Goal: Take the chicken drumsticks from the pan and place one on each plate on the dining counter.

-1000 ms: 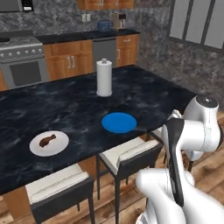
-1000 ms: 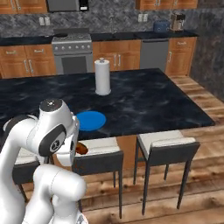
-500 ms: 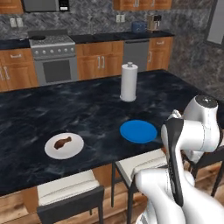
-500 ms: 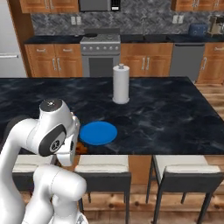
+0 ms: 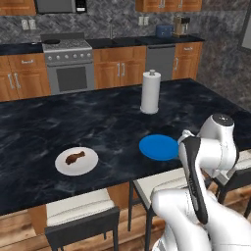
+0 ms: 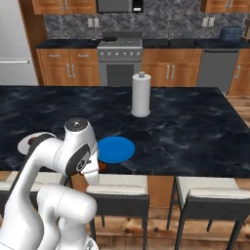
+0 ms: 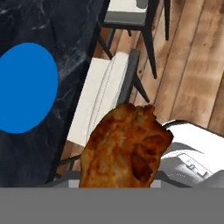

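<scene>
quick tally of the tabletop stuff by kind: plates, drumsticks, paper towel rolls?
Plates: 2, a blue plate with nothing on it and a white plate.
Drumsticks: 2, a drumstick on the white plate and a held drumstick in the gripper, out past the counter edge above the stools.
Paper towel rolls: 1, a paper towel roll upright behind the blue plate.
Total: 5
</scene>
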You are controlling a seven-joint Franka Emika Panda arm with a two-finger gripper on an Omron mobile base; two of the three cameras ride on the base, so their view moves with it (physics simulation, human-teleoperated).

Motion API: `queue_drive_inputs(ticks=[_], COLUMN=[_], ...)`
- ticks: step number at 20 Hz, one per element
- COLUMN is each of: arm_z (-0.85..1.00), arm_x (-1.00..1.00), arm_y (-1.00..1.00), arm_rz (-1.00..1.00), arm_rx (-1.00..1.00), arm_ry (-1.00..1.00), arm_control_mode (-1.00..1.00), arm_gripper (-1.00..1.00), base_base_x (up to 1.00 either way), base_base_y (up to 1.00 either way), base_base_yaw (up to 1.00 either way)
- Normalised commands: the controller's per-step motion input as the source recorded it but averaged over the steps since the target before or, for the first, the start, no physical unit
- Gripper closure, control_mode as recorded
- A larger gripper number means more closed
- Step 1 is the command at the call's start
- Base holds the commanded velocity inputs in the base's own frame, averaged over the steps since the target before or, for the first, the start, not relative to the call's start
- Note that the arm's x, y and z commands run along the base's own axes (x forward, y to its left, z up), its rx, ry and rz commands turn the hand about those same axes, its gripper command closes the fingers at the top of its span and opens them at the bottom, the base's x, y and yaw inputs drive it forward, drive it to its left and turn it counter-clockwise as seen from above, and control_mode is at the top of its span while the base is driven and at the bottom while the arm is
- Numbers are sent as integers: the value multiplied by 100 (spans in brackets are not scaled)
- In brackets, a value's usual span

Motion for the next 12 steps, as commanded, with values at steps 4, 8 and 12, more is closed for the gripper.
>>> queue_drive_inputs(ticks=[4,8,12], arm_z=[-31,-2,0], arm_x=[77,89,100], arm_y=[-30,-19,-1], arm_rz=[31,24,15], arm_rx=[0,0,0], arm_ry=[2,8,21], arm_control_mode=[-100,-100,-100], arm_gripper=[100,100,100], base_base_x=[0,0,0], base_base_y=[0,0,0], base_base_yaw=[0,0,0])
